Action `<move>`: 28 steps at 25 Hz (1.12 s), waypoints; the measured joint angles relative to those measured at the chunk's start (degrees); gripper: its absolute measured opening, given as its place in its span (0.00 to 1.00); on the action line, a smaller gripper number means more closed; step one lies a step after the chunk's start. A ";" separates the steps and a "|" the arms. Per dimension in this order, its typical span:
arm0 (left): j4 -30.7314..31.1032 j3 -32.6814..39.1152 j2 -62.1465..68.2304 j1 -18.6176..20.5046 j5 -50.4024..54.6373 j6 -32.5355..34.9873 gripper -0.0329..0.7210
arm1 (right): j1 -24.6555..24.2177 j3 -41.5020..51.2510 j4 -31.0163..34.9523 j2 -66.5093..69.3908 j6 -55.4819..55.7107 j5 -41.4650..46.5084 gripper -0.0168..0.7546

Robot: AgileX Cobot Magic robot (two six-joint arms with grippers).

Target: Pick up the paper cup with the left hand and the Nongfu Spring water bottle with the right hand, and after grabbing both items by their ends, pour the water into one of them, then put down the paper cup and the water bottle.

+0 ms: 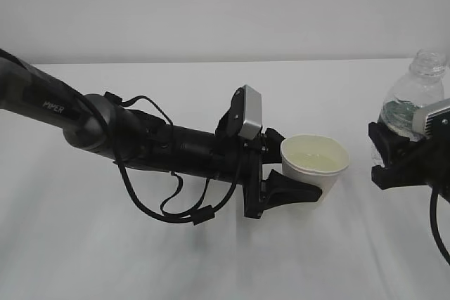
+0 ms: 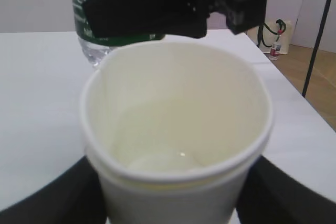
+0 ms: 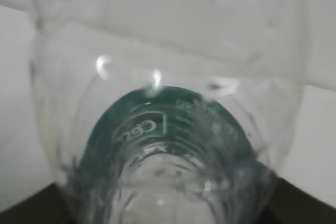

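1. Seen in the exterior view: 2 black arms over a white table (image 1: pixel 211 258), the left hand (image 1: pixel 299 173) coming from 9 o'clock, the right hand (image 1: pixel 394 156) entering from 3 o'clock.
2. Clamped on the paper cup (image 1: pixel 314 165) by the left hand, with 1 black finger (image 1: pixel 292 189) against the lower wall of the cup and the other mostly hidden behind the cup.
3. About the paper cup: small, white, rolled rim, pale yellowish inside, narrower toward the base, held upright near the middle of the table, above the surface.
4. In the left wrist view, inside the paper cup (image 2: pixel 176 129): a shallow pool of the water (image 2: pixel 163 158), clear, with 1 small bright glint at the bottom.
5. Clamped on the Nongfu Spring water bottle (image 1: pixel 413 100) by the right hand, around the lower part, at about 3 o'clock from the cup and well apart from it.
6. About the bottle: clear ribbed plastic, open neck without cap pointing to 12 o'clock, dark green label band partly covered by the gripper; standing nearly upright.
7. In the right wrist view: bottle (image 3: pixel 168 129) filling the picture, green label seen through the clear wall, black jaws only at the 2 lower corners.
8. Water level inside the bottle: cannot tell.
9. Silver-grey camera box (image 1: pixel 247 112) on top of the left wrist, looped black cables (image 1: pixel 169 201) hanging under the arm lettered "PIPER".
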 joint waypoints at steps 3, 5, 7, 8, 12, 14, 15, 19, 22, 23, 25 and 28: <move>-0.14 0.00 0.00 0.00 0.07 0.00 0.67 | 0.00 -0.12 0.41 2.76 0.21 -0.09 0.58; -0.39 0.00 0.00 0.00 0.07 0.00 0.67 | 0.00 -0.83 0.96 4.84 0.24 -0.09 0.58; -0.50 0.00 0.00 0.00 0.07 0.00 0.67 | 0.00 -2.04 1.58 6.61 0.24 -0.09 0.58; -0.50 0.00 0.00 0.00 0.07 0.00 0.67 | 0.00 -2.84 1.58 7.54 0.36 -0.09 0.58; -0.62 0.00 0.00 0.00 0.07 0.00 0.67 | 0.00 -7.17 1.58 11.20 1.30 -0.12 0.58; -0.75 0.00 0.00 0.00 0.07 0.00 0.67 | 0.00 -9.58 1.58 13.31 2.45 -0.23 0.58; -0.74 0.00 0.00 0.00 0.07 0.00 0.67 | 0.00 -10.82 1.58 14.46 3.18 -0.23 0.58; -0.82 0.00 0.00 0.00 0.07 0.00 0.67 | 0.00 -14.63 1.58 17.88 5.51 -0.36 0.58; -0.95 0.00 0.00 0.00 0.07 0.00 0.67 | 0.00 -16.68 1.58 19.71 6.64 -0.36 0.58; -0.98 0.00 0.00 0.00 0.07 0.00 0.67 | 0.00 -17.42 1.58 20.28 7.20 -0.36 0.58; -1.08 0.00 0.00 0.00 0.07 0.00 0.67 | 0.00 -18.91 1.58 21.51 7.84 -0.36 0.58; -1.08 0.00 0.00 0.00 0.07 0.00 0.67 | 0.00 -21.22 1.58 22.97 8.03 -0.36 0.58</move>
